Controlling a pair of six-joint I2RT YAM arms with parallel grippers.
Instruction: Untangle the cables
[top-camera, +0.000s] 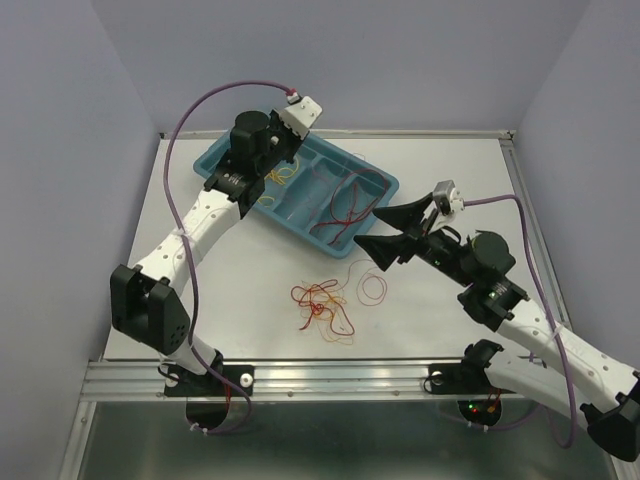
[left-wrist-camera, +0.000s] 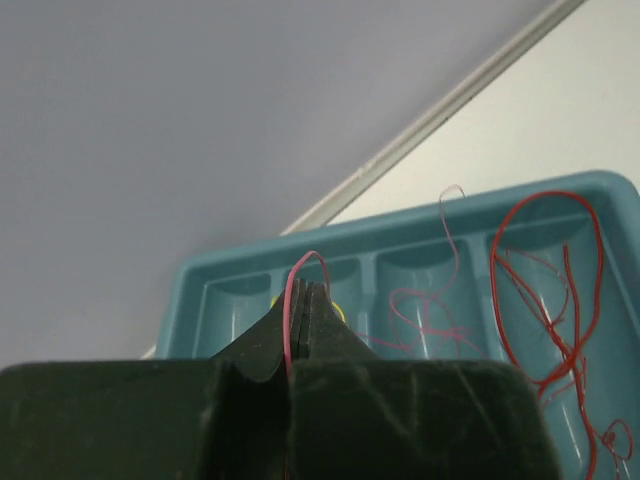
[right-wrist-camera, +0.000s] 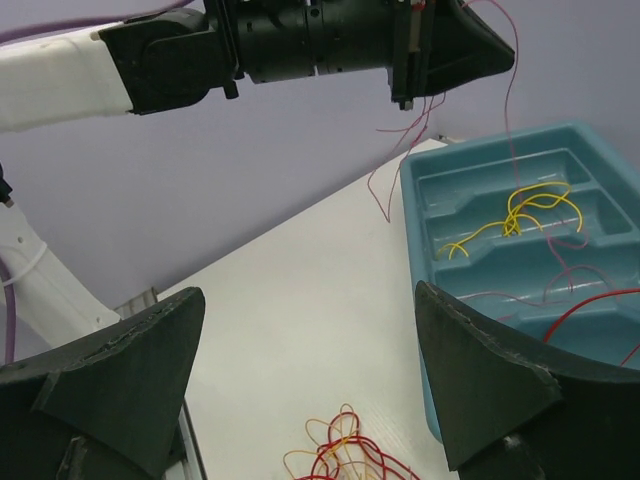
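Thin cables lie in a red, orange and yellow tangle (top-camera: 324, 305) on the white table, also low in the right wrist view (right-wrist-camera: 345, 455). More lie sorted in the teal tray (top-camera: 385, 183): yellow ones (right-wrist-camera: 520, 213), pink ones (left-wrist-camera: 428, 312), red ones (left-wrist-camera: 548, 290). My left gripper (left-wrist-camera: 303, 292) is shut on a thin pink cable (left-wrist-camera: 291, 300) and holds it above the tray's left end (top-camera: 275, 165); the cable dangles from it (right-wrist-camera: 400, 150). My right gripper (right-wrist-camera: 310, 350) is wide open and empty, by the tray's right end.
The tray (left-wrist-camera: 215, 262) has several long compartments and sits at the back of the table. A single orange loop (top-camera: 372, 289) lies right of the tangle. A metal rail (top-camera: 330, 372) runs along the near edge. Purple-grey walls close in on three sides.
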